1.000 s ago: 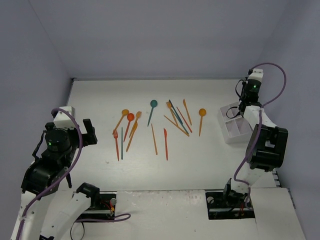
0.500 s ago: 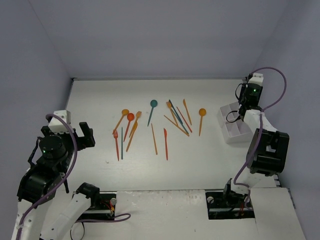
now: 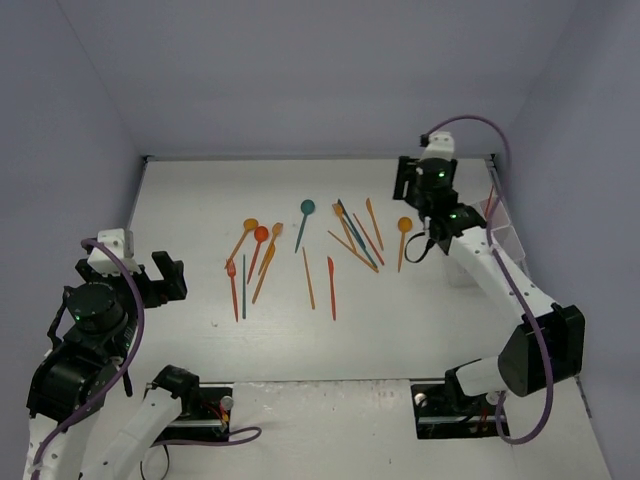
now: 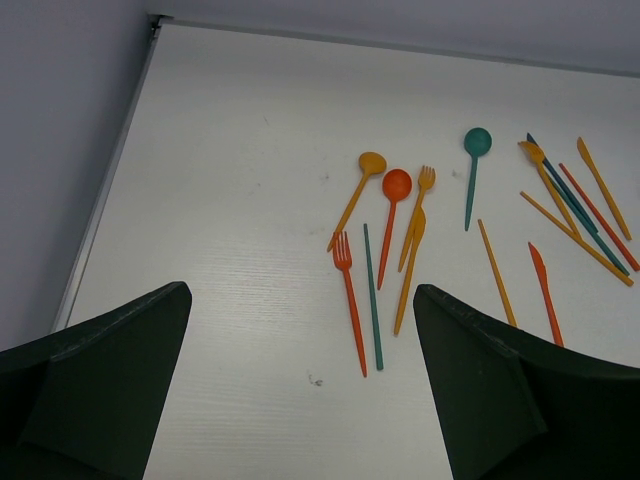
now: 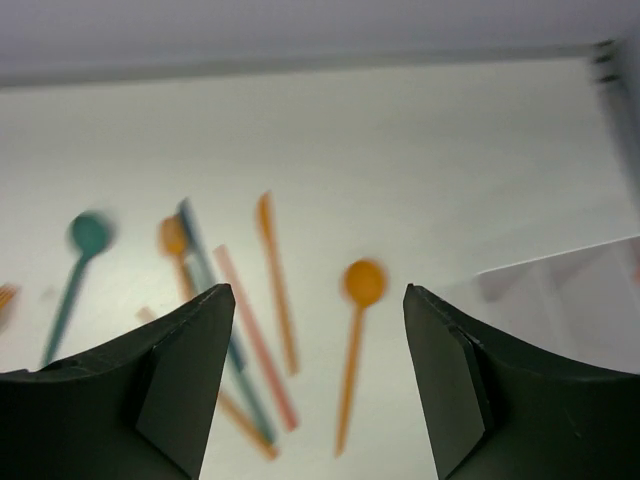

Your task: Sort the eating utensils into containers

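From above, the right tool [image 3: 409, 188] is spread wide and empty just short of the orange spoon [image 3: 402, 243]. I'd say it is still sweeping left, past that spoon and towards the utensils beyond it. The containers [image 3: 507, 238] sit off to its right, partly behind the arm.

At the left wrist, the left tool [image 4: 300, 290] gapes empty, with the red fork [image 4: 350, 300] nearest ahead on the table [image 4: 230, 150].

At the right wrist, the spoon [image 5: 352, 340] lies ahead between the fingers. The containers [image 5: 560, 290] lie beyond the right finger, too blurred to tell what is in them.
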Motion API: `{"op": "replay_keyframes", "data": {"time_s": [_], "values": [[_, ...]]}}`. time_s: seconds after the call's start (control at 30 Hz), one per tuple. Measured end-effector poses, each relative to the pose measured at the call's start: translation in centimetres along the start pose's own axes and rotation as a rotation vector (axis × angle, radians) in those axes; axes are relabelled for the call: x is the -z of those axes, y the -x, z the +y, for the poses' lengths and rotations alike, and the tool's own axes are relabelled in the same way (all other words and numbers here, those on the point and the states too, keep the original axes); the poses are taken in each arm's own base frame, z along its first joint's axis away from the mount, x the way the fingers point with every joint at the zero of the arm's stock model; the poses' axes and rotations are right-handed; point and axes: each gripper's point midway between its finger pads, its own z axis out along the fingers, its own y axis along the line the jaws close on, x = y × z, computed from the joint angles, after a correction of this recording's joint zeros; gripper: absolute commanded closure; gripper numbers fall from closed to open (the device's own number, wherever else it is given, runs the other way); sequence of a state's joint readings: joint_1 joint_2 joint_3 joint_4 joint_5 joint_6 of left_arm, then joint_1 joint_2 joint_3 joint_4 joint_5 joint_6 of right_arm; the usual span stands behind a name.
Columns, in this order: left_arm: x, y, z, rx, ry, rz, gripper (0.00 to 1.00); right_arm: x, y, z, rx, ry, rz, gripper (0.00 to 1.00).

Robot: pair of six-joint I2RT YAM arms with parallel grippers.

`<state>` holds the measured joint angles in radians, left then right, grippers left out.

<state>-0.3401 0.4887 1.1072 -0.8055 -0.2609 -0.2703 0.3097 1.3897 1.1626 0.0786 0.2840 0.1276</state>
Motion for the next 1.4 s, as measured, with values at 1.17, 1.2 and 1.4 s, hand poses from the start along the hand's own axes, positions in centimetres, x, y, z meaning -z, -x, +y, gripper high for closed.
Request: {"op": "replay_keyframes", "data": {"time_s": [1.17,1.2,1.4], "values": [[-0.3,-2.2,-0.6,-0.027,-0.018,0.121,0.08,4.5,-26.9,26.0,0.128,0.288,0.731,0.57],[-0.3,-2.2,-0.6,-0.026,-0.019,0.123,0.08,4.4,-26.9,26.3,0.125,0.293,0.729,0.60],[-0.1,-2.7,-0.4,-0.030,-0.016,0.143,0.08,4.0,-27.0,26.9,0.110,0.297,0.728,0.89]]}}
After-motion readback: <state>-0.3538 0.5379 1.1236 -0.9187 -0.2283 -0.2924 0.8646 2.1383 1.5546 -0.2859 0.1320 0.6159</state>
